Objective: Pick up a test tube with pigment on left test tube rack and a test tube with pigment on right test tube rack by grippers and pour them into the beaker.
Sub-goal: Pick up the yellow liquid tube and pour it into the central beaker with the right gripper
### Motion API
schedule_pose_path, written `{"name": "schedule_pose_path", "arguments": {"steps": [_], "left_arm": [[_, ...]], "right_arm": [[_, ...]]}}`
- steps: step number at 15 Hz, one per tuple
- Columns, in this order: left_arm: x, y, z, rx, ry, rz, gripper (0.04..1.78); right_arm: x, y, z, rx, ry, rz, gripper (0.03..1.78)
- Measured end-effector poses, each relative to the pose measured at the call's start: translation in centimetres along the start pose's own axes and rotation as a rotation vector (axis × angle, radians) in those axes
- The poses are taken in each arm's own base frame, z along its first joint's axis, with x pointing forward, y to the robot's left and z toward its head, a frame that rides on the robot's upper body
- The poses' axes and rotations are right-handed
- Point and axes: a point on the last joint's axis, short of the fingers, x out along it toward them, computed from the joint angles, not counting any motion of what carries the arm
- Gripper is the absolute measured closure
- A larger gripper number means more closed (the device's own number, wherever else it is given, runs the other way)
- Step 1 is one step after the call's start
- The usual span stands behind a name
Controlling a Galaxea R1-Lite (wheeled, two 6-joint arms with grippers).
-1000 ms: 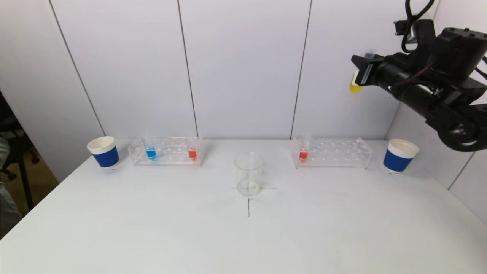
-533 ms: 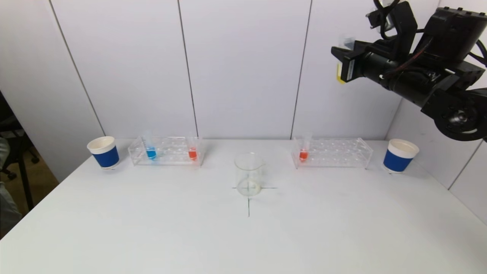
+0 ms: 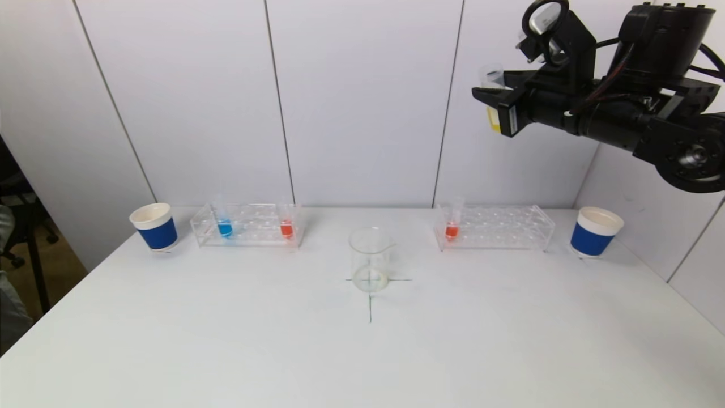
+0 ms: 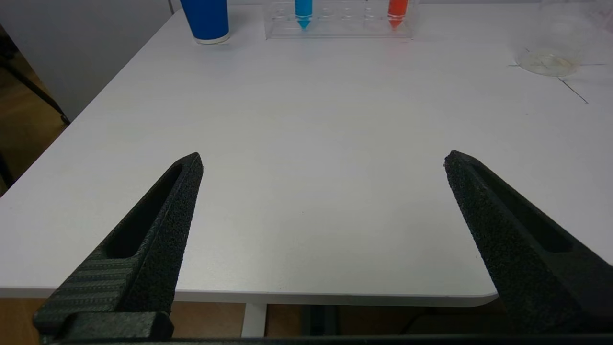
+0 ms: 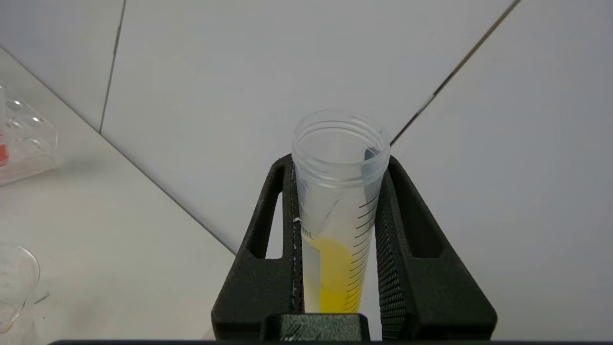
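My right gripper (image 3: 494,101) is shut on a clear test tube with yellow pigment (image 3: 493,116), held upright high above the right rack (image 3: 510,228). The tube (image 5: 337,215) sits between the black fingers (image 5: 268,230) in the right wrist view. The right rack holds a red tube (image 3: 452,228). The left rack (image 3: 255,226) holds a blue tube (image 3: 224,225) and a red tube (image 3: 286,226). The glass beaker (image 3: 370,259) stands on a cross mark at the table's middle. My left gripper (image 4: 323,163) is open and empty near the table's front edge, out of the head view.
A blue paper cup (image 3: 154,226) stands left of the left rack and another (image 3: 595,231) right of the right rack. White wall panels stand behind the table (image 3: 362,351).
My right gripper has moved left with the yellow tube in it. Racks, beaker and cups have not moved.
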Motion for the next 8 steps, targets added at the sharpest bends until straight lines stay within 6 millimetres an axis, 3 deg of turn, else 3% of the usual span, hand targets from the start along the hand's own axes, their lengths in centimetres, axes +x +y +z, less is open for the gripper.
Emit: {"name": "schedule_pose_path", "arguments": {"steps": [8], "left_arm": [[0.0,0.0,0.0,0.0,0.0,0.0,0.06]], "right_arm": [[2.5,2.6,-0.4,-0.168,-0.026,0.095,1.32]]}}
